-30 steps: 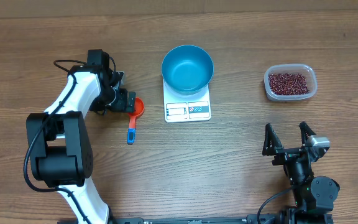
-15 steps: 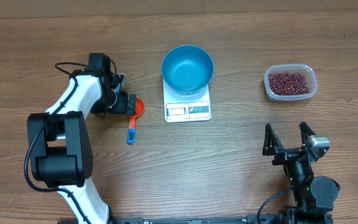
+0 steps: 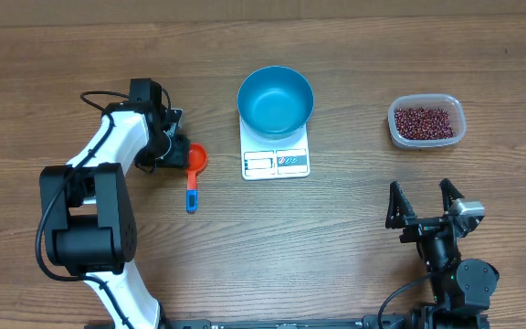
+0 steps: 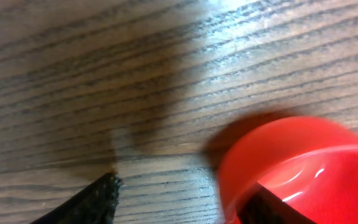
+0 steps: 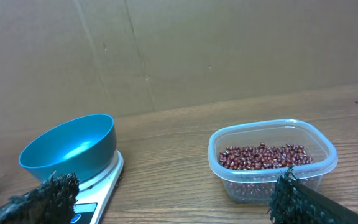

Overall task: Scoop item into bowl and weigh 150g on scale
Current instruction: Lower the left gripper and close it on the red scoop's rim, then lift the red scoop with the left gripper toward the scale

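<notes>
Straddles rim of round red plastic blue-handled scoop [image 3: 196, 160] with left end effector [image 4: 182, 193], jaws apart, unclamped; holds right end effector [image 3: 419, 189] wide open, empty, above wooden worktop [image 3: 336, 238].

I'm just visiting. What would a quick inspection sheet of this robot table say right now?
Surface: wooden table, plain wood.
Job's things: blue bowl sits on white scale; beans in clear tub; red scoop with blue handle lies left of the scale.
Clutter: nothing seen.
Grippers: left gripper straddles the scoop's rim, open; right gripper open, empty.
Cables: black cable loops by the left arm.
Surroundings: cardboard wall behind.
</notes>
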